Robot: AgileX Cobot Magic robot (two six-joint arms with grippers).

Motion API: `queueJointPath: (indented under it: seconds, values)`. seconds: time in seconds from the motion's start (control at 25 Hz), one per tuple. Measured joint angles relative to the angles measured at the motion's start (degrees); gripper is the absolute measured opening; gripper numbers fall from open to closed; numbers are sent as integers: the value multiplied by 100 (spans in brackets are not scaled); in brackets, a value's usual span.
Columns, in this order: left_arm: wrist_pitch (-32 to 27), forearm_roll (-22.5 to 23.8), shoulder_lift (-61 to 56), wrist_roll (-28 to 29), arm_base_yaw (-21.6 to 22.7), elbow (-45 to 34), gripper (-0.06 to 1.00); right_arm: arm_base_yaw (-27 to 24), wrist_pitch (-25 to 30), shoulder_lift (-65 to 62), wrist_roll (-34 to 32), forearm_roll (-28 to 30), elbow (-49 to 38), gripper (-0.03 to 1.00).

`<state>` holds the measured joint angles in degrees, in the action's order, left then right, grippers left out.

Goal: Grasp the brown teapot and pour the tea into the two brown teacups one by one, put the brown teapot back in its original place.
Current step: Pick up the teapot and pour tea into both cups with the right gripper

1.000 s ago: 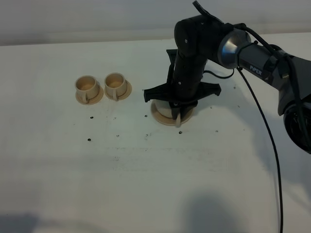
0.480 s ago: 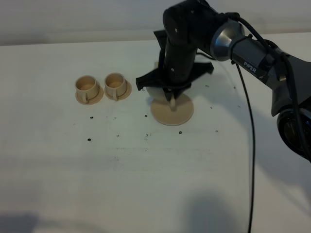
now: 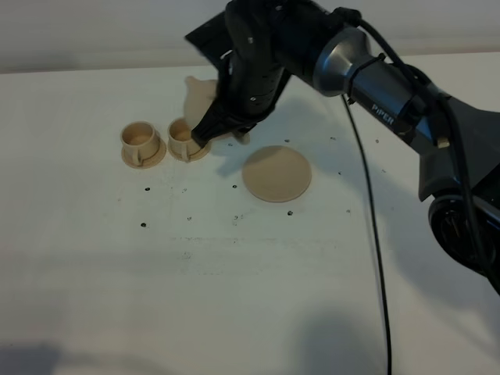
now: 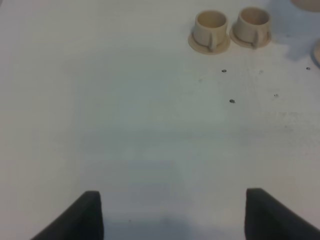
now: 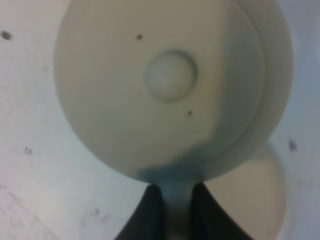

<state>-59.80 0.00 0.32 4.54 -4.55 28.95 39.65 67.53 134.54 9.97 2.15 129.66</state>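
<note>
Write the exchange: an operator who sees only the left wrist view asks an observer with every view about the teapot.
Operator: Who has the teapot?
Observer: The right gripper is shut on the brown teapot, at its handle.
Operator: Where is it now?
Observer: In the high view it hangs just behind the teacup nearer the large saucer, not on that saucer.

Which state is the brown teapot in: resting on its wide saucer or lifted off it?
Lifted off. The wide saucer lies bare; the right gripper holds the teapot in the air beside one teacup.
</note>
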Motion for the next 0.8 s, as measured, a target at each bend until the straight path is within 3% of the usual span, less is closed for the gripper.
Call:
queueJointPath:
  seconds: [0.48, 0.8]
  values:
    - [0, 0, 0, 0, 0, 0, 59, 224, -1252, 195, 1223, 712, 7, 12]
    - [0, 0, 0, 0, 0, 0, 59, 400, -2105, 518, 1754, 1599, 7, 12]
